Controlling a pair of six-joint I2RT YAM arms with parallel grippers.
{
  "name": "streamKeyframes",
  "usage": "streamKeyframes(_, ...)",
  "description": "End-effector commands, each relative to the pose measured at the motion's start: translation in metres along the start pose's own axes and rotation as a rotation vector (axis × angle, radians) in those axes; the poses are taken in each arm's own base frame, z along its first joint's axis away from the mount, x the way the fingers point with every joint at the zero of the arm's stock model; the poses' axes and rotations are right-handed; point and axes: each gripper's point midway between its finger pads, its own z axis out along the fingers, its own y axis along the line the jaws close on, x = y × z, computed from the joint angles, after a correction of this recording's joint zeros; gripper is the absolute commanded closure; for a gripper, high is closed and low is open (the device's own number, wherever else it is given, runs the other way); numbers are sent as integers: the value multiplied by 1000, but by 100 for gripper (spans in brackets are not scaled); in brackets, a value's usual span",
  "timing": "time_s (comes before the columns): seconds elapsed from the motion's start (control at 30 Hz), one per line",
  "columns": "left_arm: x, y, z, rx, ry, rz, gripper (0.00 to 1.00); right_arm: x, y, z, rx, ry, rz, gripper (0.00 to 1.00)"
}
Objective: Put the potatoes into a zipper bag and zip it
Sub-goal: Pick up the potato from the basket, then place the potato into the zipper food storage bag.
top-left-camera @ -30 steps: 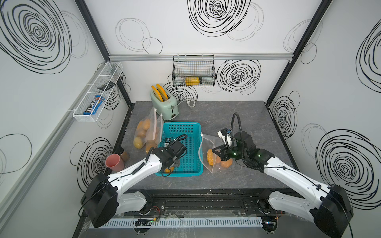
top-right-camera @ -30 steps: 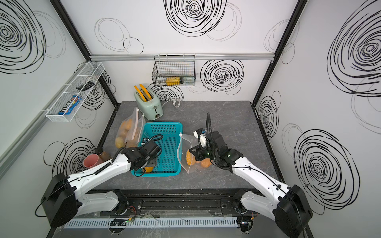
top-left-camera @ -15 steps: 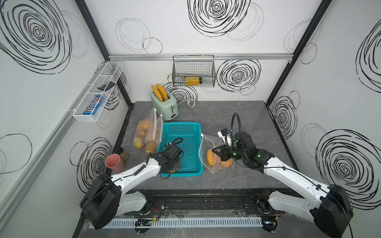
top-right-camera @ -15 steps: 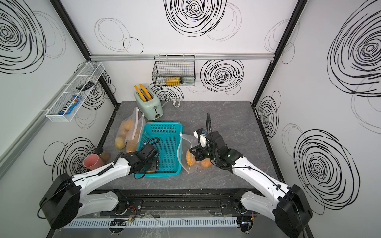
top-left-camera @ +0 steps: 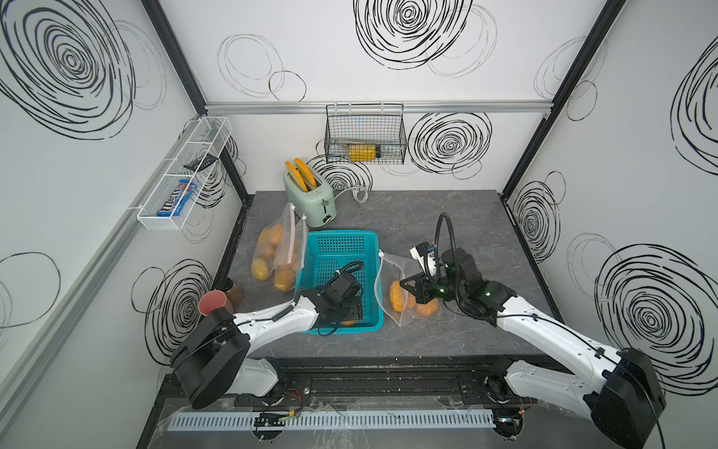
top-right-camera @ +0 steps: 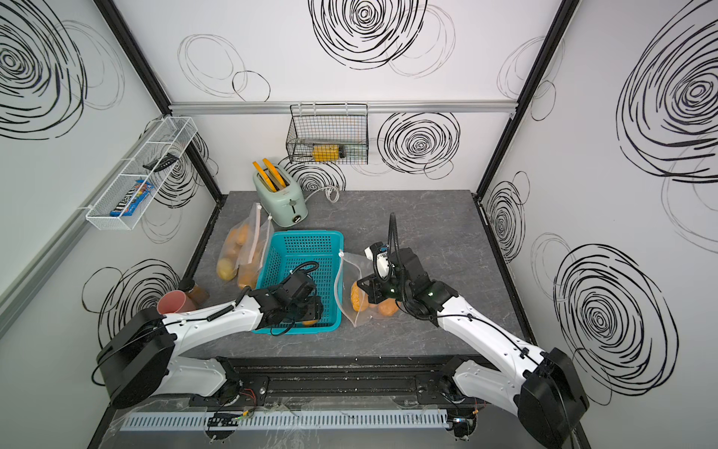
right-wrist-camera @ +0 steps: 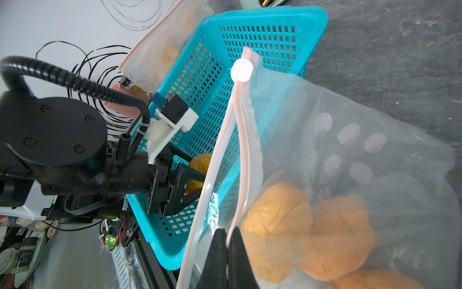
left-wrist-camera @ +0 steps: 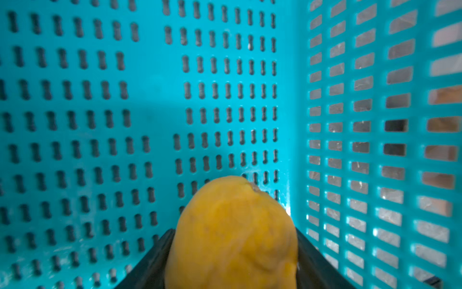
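Observation:
A teal basket (top-left-camera: 342,241) stands mid-table. My left gripper (top-left-camera: 349,317) reaches into its near end and is closing on an orange-brown potato (left-wrist-camera: 232,237), which fills the gap between both black fingers (left-wrist-camera: 160,252). To the right of the basket a clear zipper bag (top-left-camera: 406,268) stands open, holding a few potatoes (top-left-camera: 396,295). Its white slider (right-wrist-camera: 241,70) sits at the far end of the pink zip strip. My right gripper (right-wrist-camera: 227,237) is shut on the bag's rim, keeping the mouth open toward the basket (right-wrist-camera: 275,15).
A second bag full of potatoes (top-left-camera: 276,256) leans on the basket's left side. Behind them stands a green toaster (top-left-camera: 311,198) with orange toast slices. A pink cup (top-left-camera: 213,305) and a brown jar (top-left-camera: 235,291) sit at the near left edge. A wire wall basket (top-left-camera: 365,136) hangs at the back.
My left gripper has shifted slightly within the basket's near end and its jaws have narrowed onto the potato. The right arm and the bag have not moved.

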Motion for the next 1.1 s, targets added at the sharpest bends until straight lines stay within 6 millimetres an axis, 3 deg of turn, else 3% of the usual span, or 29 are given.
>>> streamKeyframes(0.0,-7,-26,2,51,-17,4,31,-1,-1,-3,6,-13,-16,100)
streamKeyframes(0.13,-6,-31,4,31,-20,32,33,-1,-1,-3,10,-13,-18,100)
streamKeyframes(0.23,-9,-33,1,34,-36,36,45,1,-2,-2,9,-10,-15,100)
streamKeyframes(0.37,-14,-35,-7,37,-62,51,46,2,-3,-1,13,1,-14,100)
streamKeyframes(0.57,-26,-22,-31,-5,-93,77,47,3,-5,1,21,3,-15,100)
streamKeyframes(0.7,-40,-21,-62,47,-154,67,46,3,-6,2,26,4,-14,100)
streamKeyframes(0.83,-52,-45,-99,228,-228,79,45,1,-6,5,27,14,-10,100)
streamKeyframes(1.07,-49,-131,-154,683,-233,181,45,2,-5,4,23,17,-4,100)
